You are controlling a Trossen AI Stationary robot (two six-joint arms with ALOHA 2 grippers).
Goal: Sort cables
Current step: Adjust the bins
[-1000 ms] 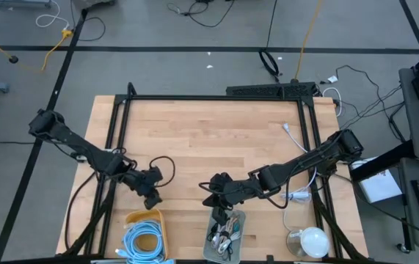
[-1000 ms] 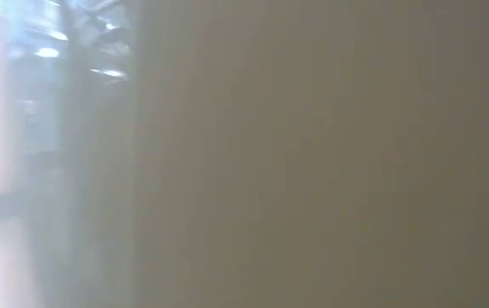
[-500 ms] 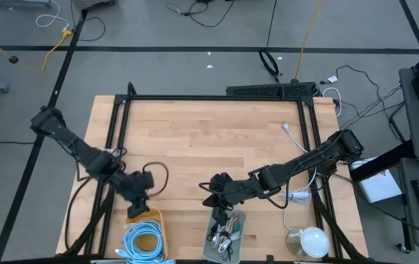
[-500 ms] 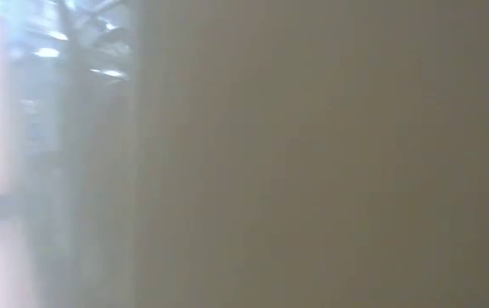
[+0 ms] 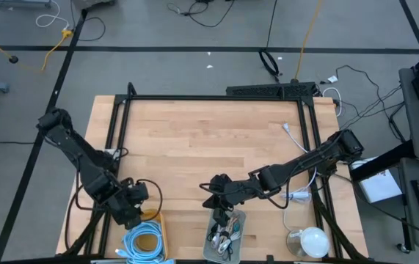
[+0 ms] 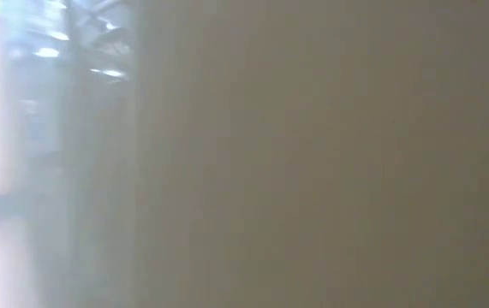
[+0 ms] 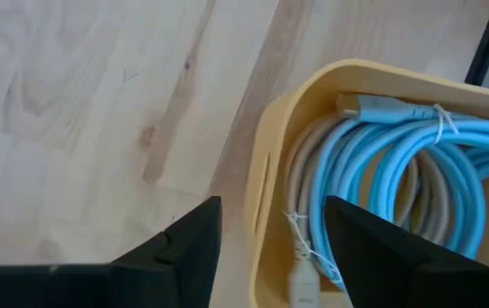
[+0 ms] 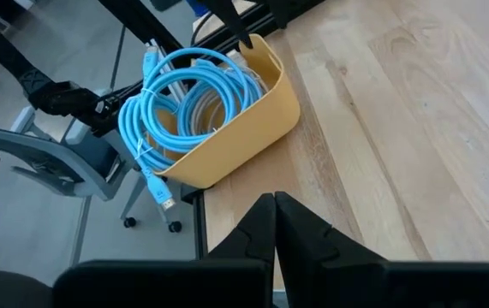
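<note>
Two bins sit at the near edge of the table (image 5: 216, 147) in the high view. The yellow bin (image 5: 144, 236) holds the light-blue cables (image 5: 145, 242); just to its right, apart from it, a grey tray (image 5: 225, 233) holds the thin mixed bundles (image 5: 222, 233). The left end effector (image 5: 132, 214) hangs at the yellow bin's far-left corner, touching or just above its rim; which of the two cannot be told. The right end effector (image 5: 216, 205) sits just beyond the grey tray's far edge, well apart from the yellow bin. The left arm is plainly the nearer to the blue coils.

None of the low view is readable; a blurred surface fills it.

From the left wrist view, the left end effector (image 7: 271, 231) stands open and empty, its fingers (image 7: 194, 235) straddling the yellow bin's wall (image 7: 265, 184), one outside over bare wood, the other over the coils (image 7: 398, 162). The loops lie flat, their long run stretching along the bin away from the fingers.

From the right wrist view, the right end effector (image 8: 275, 224) is pinched closed on nothing, pointing across the wood toward the yellow bin (image 8: 235, 128), whose blue loops (image 8: 184, 94) spill over the rim on its off-table side.
</note>
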